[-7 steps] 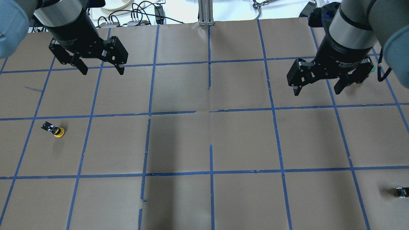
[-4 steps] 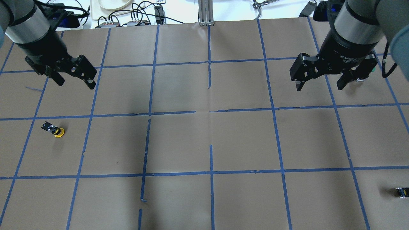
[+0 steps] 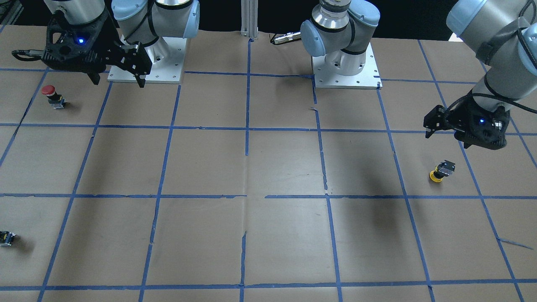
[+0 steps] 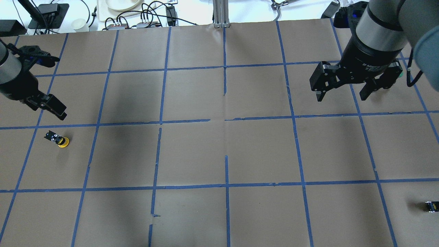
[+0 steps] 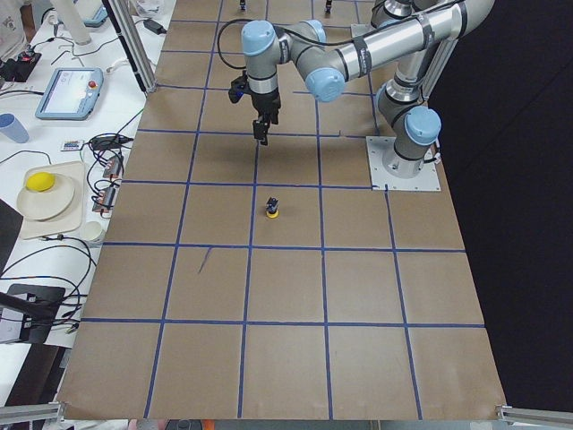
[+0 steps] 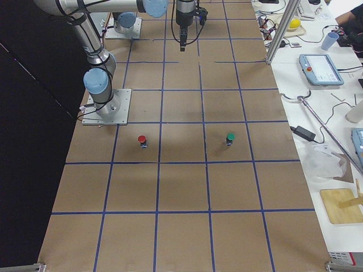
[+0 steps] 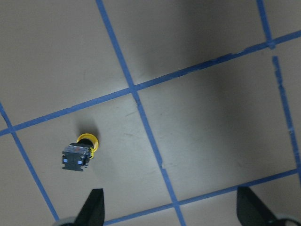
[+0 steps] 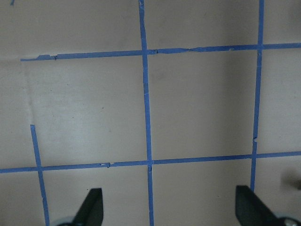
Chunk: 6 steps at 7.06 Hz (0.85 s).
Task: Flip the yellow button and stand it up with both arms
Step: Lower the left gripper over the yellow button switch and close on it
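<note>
**Lining up on the yellow button**

My left end effector [image 7: 171, 210], spread wide and empty, hovers near the yellow button [image 7: 80, 153], which lies tipped on the surface [image 7: 211, 117] at the wrist view's lower left. My right end effector [image 4: 342, 94] is open and well apart. Next I likely centre, descend and grip.

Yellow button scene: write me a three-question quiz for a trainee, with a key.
1. True or false: the left gripper is shut on the yellow button.
2. Which one is nearer the yellow button? A. left gripper B. right gripper
3. Fill the blank: the right gripper is ___ and holds nothing.
Key: 1 false; 2 A; 3 open.
</note>
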### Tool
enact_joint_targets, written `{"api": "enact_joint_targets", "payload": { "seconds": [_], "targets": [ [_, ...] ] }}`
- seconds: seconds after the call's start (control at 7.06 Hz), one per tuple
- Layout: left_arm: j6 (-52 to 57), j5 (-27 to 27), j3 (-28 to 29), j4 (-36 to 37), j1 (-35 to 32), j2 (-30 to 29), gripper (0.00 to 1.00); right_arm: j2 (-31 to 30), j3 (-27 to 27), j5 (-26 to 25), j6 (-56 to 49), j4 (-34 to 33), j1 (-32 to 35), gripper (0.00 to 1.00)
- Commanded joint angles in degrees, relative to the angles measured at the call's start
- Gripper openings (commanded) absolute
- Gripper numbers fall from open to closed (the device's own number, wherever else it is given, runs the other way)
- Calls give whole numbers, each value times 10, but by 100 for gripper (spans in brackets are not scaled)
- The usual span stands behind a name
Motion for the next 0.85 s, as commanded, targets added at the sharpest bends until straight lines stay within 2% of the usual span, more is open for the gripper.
{"api": "enact_joint_targets", "payload": {
  "seconds": [0.0, 0.28, 0.43, 0.71],
  "targets": [
    [74, -7, -28, 84, 69, -42, 99, 0, 34, -4, 4, -10, 1, 100],
    [86, -35, -29, 92, 80, -70, 98, -29, 44, 1, 4, 0, 1, 100],
    [109, -35, -22, 136, 80, -100, 98, -31, 47, 2, 4, -3, -1, 100],
    [118, -62, -34, 154, 101, -128, 98, -17, 59, 3, 4, -12, -1, 100]
  ]
}}
